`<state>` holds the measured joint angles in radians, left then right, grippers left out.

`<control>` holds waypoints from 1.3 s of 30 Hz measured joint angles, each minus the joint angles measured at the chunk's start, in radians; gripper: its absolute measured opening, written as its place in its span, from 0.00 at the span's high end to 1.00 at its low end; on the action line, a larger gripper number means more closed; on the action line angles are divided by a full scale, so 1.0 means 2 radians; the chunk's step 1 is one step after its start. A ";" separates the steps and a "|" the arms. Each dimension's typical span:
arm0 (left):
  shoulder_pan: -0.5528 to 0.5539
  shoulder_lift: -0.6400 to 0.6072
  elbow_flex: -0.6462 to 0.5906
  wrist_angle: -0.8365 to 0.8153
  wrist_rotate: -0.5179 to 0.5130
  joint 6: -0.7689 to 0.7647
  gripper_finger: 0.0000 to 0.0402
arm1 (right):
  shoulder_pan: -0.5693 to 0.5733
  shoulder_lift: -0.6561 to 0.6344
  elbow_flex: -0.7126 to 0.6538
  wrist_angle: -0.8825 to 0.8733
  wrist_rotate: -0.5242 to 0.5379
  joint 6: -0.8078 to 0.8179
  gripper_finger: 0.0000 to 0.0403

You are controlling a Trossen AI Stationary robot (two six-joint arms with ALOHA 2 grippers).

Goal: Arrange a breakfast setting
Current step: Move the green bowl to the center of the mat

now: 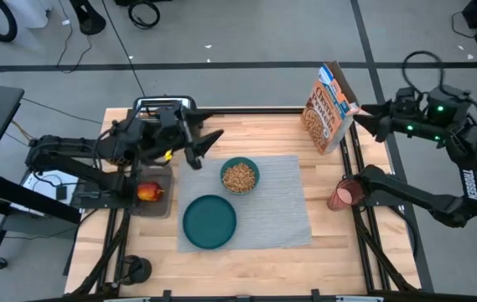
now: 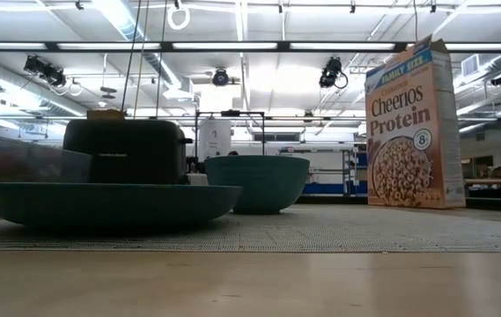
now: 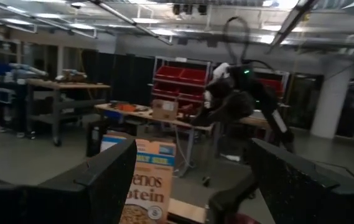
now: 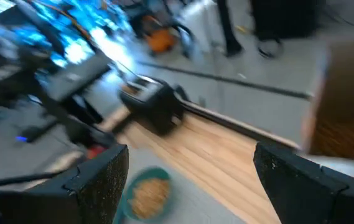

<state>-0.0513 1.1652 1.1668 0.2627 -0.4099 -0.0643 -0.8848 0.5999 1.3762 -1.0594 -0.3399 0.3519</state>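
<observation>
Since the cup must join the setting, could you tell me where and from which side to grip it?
Probably across the cup's side wall, straight down from above with the right gripper. It seems to stand upright, mouth up, just off the mat's right edge, tight against the right arm, so a sideways approach looks crowded.

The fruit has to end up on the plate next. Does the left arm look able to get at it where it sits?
Probably yes. The small red-orange fruit lies uncovered in a tray at the mat's left edge, just below the left gripper, whose fingers are open and empty. Nothing lies between.
</observation>
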 joint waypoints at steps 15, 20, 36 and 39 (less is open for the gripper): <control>-0.004 0.014 0.093 -0.139 -0.009 -0.041 0.22 | 0.039 0.095 0.000 0.206 -0.058 0.006 0.14; -0.053 0.003 0.096 -0.198 -0.021 -0.048 0.22 | 0.130 0.145 0.000 0.281 -0.039 0.006 0.14; -0.219 0.029 0.090 -0.461 -0.095 -0.208 0.22 | 0.533 0.295 0.000 0.305 0.189 -0.019 0.14; -0.243 0.046 0.091 -0.476 -0.083 -0.222 0.22 | 0.572 0.336 0.000 0.260 0.228 -0.017 0.14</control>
<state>-0.5364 1.2571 1.3479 -0.6887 -0.5762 -0.5091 0.2589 1.2716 1.3754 -0.5395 0.1157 0.3187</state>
